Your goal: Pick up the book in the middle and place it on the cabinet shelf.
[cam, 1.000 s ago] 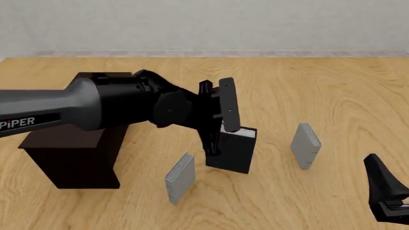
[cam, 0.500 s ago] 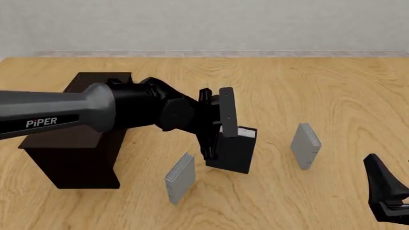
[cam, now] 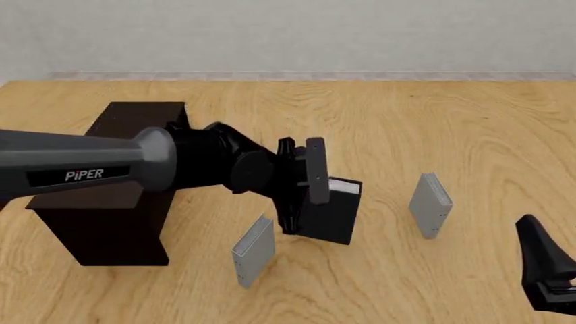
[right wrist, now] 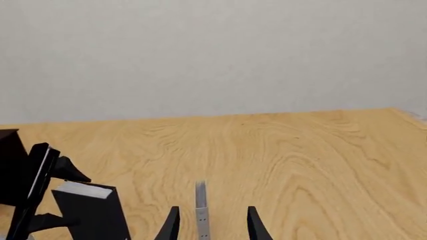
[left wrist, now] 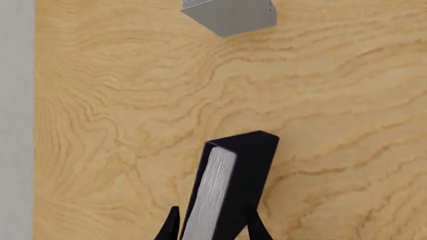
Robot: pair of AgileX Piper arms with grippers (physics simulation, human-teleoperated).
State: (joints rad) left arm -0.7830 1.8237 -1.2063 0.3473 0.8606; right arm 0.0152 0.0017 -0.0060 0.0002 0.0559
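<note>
The book (cam: 335, 219), thick with black covers and white page edges, stands upright on the table in the middle. My left gripper (cam: 304, 194) is open and straddles the book's upper near edge. In the left wrist view one fingertip (left wrist: 171, 227) shows on each side of the book (left wrist: 230, 190). The cabinet shelf (cam: 99, 226), a low, very dark brown block, stands at the left, partly behind my left arm. My right gripper (cam: 543, 263) hangs open and holds nothing at the lower right, far from the book (right wrist: 90, 212).
Two thin light-grey books stand upright: one (cam: 255, 250) in front and left of the black book, another (cam: 430, 204) to its right, also in the left wrist view (left wrist: 230, 15) and edge-on in the right wrist view (right wrist: 200, 212). A pale wall bounds the table's far edge.
My left arm has reached further right and lowered, so the open fingers have come down around the book's top. The book and the right gripper have not moved.
</note>
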